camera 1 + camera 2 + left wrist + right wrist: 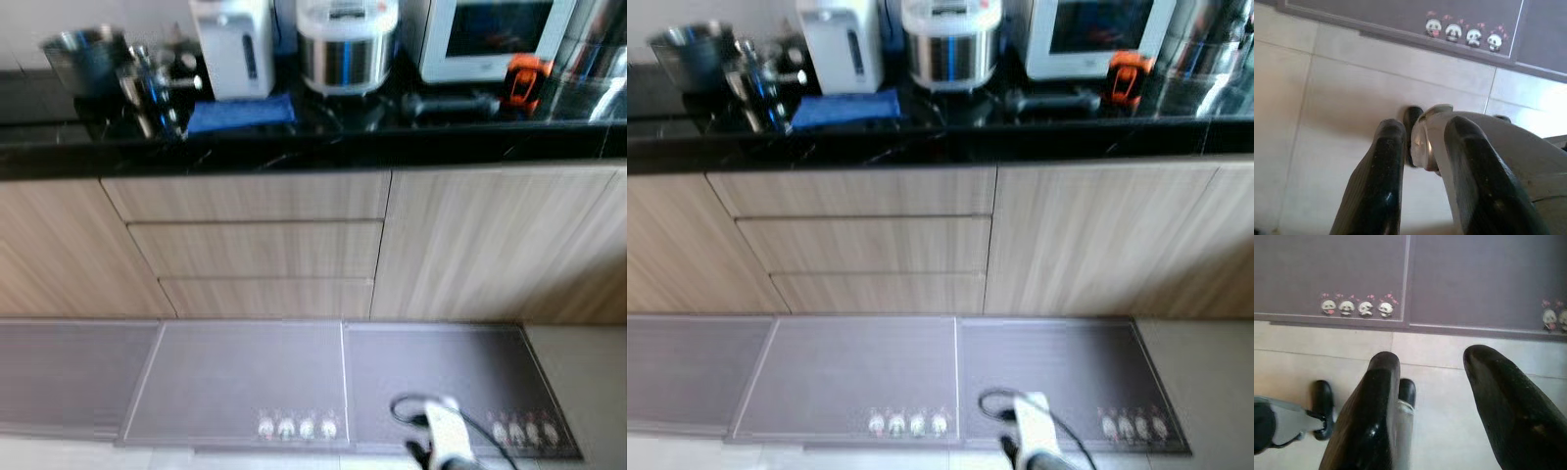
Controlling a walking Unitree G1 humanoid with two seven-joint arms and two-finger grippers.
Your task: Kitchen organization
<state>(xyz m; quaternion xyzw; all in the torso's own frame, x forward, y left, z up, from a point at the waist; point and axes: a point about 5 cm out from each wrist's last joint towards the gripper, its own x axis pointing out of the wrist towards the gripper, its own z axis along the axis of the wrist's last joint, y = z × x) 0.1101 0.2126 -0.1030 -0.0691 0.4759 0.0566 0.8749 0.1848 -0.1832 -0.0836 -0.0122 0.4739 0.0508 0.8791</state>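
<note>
A black countertop (323,147) runs across the top of the eye views. On it stand a steel pot (83,57), steel cups (147,83), a white water boiler (235,44), a folded blue cloth (240,113), a steel rice cooker (346,44), a white microwave (490,34) and an orange-and-black object (526,78). Both arms hang low over the floor. My left gripper (1425,127) is open and holds nothing. My right gripper (1432,357) is open too, fingers wide apart over pale tiles.
Under the counter are three wooden drawers (255,250) and a cabinet door (480,245). Grey floor mats (245,382) with small panda prints lie along the cabinet base. My own silver leg (1508,161) and black feet (1322,396) stand on the tiles.
</note>
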